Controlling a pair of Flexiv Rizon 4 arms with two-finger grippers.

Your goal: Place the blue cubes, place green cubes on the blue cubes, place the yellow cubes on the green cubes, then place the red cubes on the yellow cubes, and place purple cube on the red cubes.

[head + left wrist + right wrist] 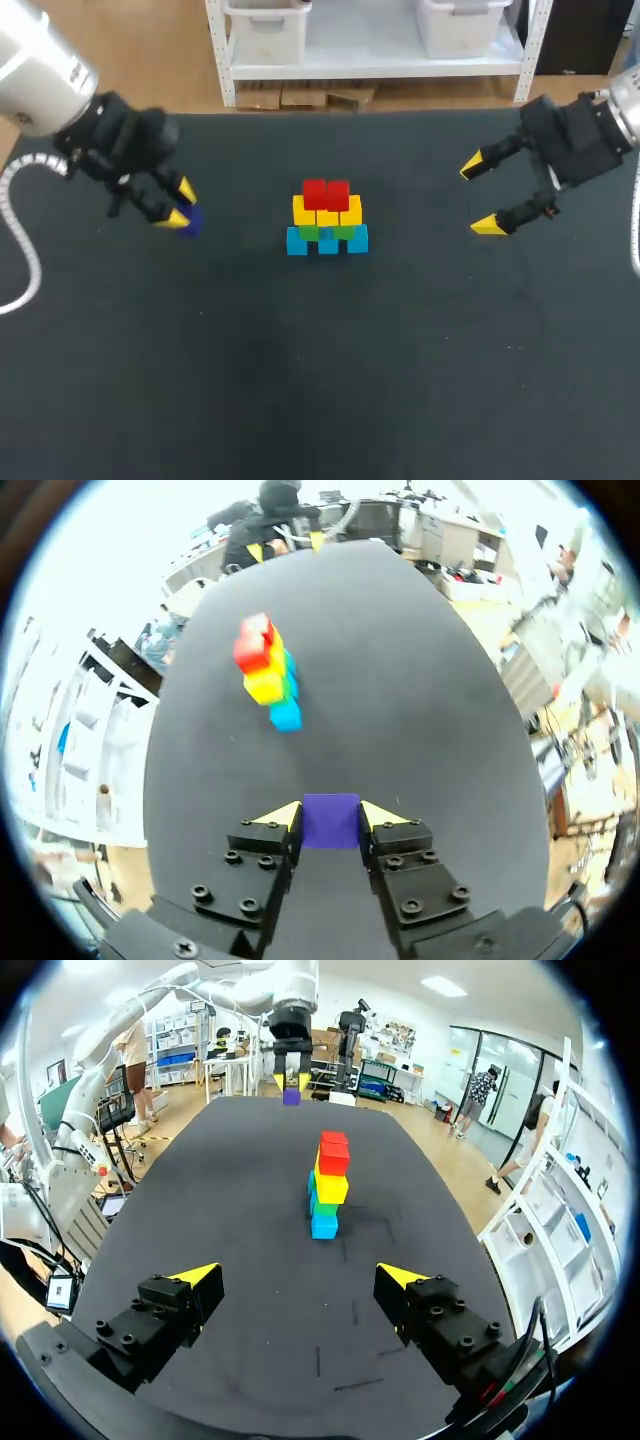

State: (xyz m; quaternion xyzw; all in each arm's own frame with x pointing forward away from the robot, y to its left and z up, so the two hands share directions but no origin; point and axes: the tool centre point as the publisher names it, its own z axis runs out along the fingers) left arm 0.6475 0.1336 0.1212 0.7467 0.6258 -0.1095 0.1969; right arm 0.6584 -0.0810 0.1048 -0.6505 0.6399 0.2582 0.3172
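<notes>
A stack of cubes (327, 220) stands mid-table: blue cubes (327, 241) at the bottom, then green (325, 232), yellow (327, 211), and two red cubes (325, 192) on top. The same stack (267, 672) lies ahead of my left gripper, and the stack (327, 1182) also lies ahead of my right gripper. My left gripper (180, 205) is at the table's left, shut on the purple cube (331, 820), which sits between its yellow tips. The purple cube (191, 219) shows dark blue-purple from above. My right gripper (480, 194) hangs at the right, open and empty, also seen as the right gripper (300, 1277).
The black table mat (320, 380) spreads wide around the stack, with bare mat in front and to both sides. My left arm holding the purple cube (291, 1096) appears at the far end of the table in the right wrist view.
</notes>
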